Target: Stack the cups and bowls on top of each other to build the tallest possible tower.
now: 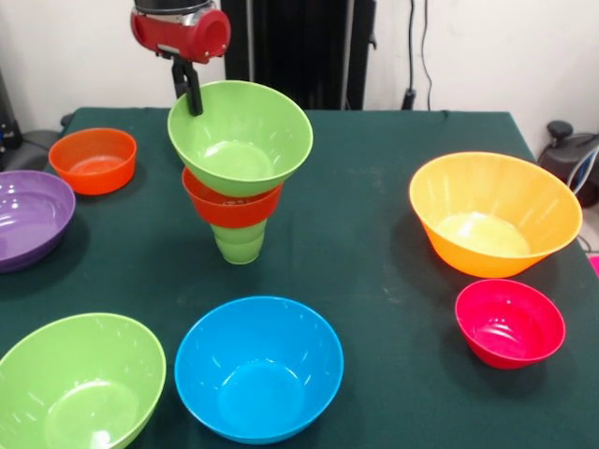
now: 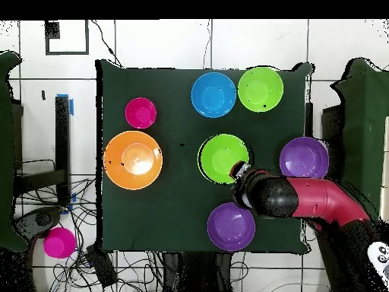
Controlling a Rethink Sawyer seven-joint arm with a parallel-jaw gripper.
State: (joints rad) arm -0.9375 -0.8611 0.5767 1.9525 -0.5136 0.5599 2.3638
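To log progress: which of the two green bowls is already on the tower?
The green bowl under the gripper, atop an orange-red bowl and cup. The other sits on the table.

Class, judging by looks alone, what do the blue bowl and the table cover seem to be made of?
Blue bowl: probably plastic, glossy; its smooth, evenly coloured wall shows soft highlights. Table cover: likely dark green cloth or felt, matte; it shows no shine, only faint pale smudges.

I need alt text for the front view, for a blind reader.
A tower stands on a dark green table: light-green cup, orange-red bowl, lime-green bowl on top, the gripper at its rim. Six loose bowls surround it.
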